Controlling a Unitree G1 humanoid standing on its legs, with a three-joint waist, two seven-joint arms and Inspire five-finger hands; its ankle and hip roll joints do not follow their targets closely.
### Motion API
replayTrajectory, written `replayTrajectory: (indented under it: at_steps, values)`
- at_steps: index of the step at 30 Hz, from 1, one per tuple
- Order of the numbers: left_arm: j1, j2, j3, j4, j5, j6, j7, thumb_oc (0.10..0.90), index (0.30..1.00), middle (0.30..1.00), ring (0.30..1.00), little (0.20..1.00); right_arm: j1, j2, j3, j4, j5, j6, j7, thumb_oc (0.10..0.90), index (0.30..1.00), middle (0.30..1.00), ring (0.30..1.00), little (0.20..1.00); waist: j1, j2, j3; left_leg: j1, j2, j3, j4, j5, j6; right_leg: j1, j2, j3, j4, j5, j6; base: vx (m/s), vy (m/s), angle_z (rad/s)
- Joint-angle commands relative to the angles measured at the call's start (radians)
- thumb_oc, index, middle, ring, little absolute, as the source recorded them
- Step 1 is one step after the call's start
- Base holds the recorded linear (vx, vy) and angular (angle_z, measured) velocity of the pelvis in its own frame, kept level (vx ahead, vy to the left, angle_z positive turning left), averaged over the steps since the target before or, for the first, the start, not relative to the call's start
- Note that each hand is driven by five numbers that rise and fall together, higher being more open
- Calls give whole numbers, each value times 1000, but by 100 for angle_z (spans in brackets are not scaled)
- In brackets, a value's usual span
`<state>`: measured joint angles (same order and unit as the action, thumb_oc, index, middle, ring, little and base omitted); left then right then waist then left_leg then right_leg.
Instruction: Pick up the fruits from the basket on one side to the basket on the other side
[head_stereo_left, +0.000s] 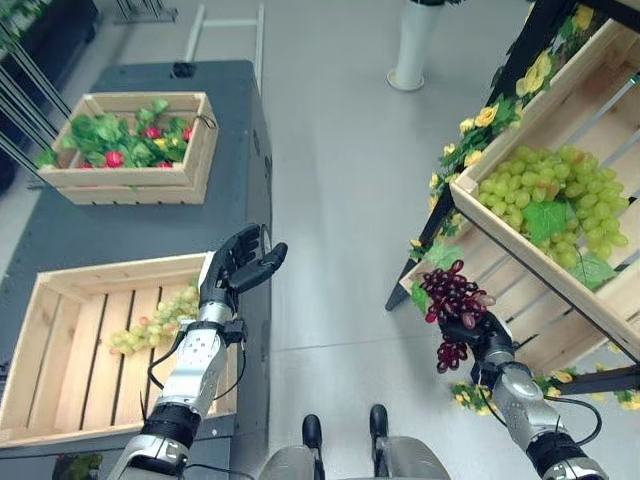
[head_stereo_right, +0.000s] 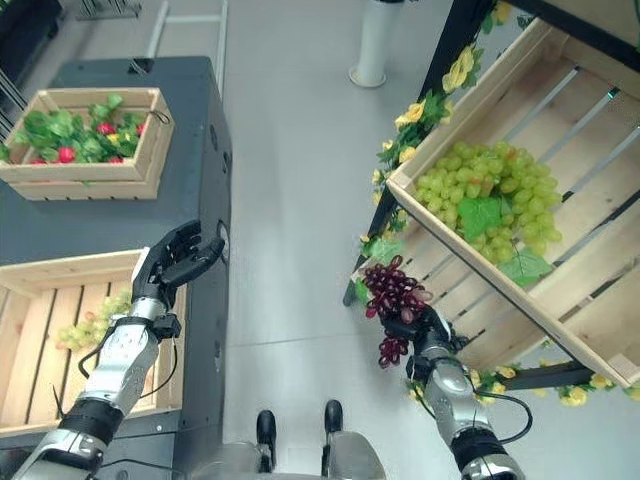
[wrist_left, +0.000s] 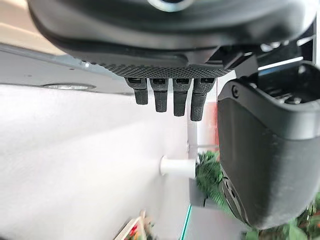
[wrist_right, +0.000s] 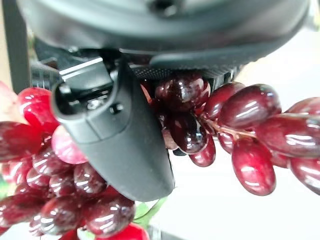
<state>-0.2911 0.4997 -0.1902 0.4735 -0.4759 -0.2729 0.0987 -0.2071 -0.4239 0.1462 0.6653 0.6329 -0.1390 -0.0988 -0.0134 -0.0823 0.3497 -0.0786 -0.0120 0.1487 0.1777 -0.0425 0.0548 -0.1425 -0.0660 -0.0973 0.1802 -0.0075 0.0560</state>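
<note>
Grey floor ran between dark cabinet (head_stereo_left: 60, 240) and tilted wooden display shelf (head_stereo_left: 590, 290). Right hand (head_stereo_left: 484, 330) clenched round red grape bunch (head_stereo_left: 452, 298), held just off shelf's lower edge, part of bunch hanging below hand. Green grape heap (head_stereo_left: 550, 200) lay in shelf's upper crate; yellow flowers (head_stereo_left: 480, 120) trimmed frame. Left hand (head_stereo_left: 238, 265) hovered with fingers relaxed, grasping nothing, over corner of near wooden crate (head_stereo_left: 60, 380). Green grape bunch (head_stereo_left: 150, 322) lay inside that crate. Far crate (head_stereo_left: 135, 185) on cabinet held leafy greens with red fruit.
</note>
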Motion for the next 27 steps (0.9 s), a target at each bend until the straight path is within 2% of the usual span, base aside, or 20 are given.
replayTrajectory:
  at_steps: [1, 3, 8, 10, 11, 18, 27]
  values:
    - [-59, -24, -17, -87, 7, -97, 29, 800, 900, 900, 900, 900, -88, -132, -118, -49, 24, -137, -58, 400, 300, 300, 300, 300, 3, 29, 19, -110, -19, -28, 278, -172, -1, -35, -6, -50, 265, -148, -76, -44, 13, 2]
    - [-59, -28, -24, -91, 9, -97, 36, 800, 900, 900, 900, 900, -97, -146, -134, -33, 31, -134, -62, 400, 300, 300, 300, 300, 6, 29, 27, -135, -22, -35, 317, -187, -1, -55, -10, -53, 303, -162, -80, -43, 8, 2]
    - [-81, -1, -59, -126, -19, -109, 21, 800, 900, 900, 900, 900, -204, -233, -171, 24, 44, -126, -124, 400, 300, 300, 300, 300, 23, 31, 94, -266, -43, -54, 478, -234, 13, -182, -23, -54, 472, -202, -98, -108, -3, 11]
    - [-85, 5, -64, -139, -14, -110, 22, 800, 900, 900, 900, 900, -224, -250, -172, 37, 42, -130, -130, 400, 300, 300, 300, 300, 25, 34, 102, -289, -45, -54, 504, -240, 13, -203, -23, -56, 499, -209, -101, -68, -2, 3]
    - [-92, 20, -72, -170, -1, -109, 30, 800, 900, 900, 900, 900, -261, -290, -179, 53, 37, -125, -139, 400, 300, 300, 300, 300, 27, 41, 118, -325, -46, -47, 544, -250, 12, -241, -21, -57, 544, -222, -107, -77, 3, 9]
    - [-116, 68, -90, -283, -9, -105, 42, 800, 900, 900, 900, 900, -358, -397, -188, 127, 37, -108, -216, 400, 300, 300, 300, 300, 36, 62, 157, -453, -51, -39, 661, -276, 15, -374, -21, -54, 674, -251, -113, -68, -14, 2]
    - [-123, 127, -129, -408, -47, -81, 39, 800, 900, 900, 900, 900, -465, -509, -191, 216, 27, -76, -274, 400, 300, 300, 300, 300, 48, 84, 170, -562, -55, -47, 717, -281, 14, -484, -17, -48, 724, -244, -100, -18, -43, 4]
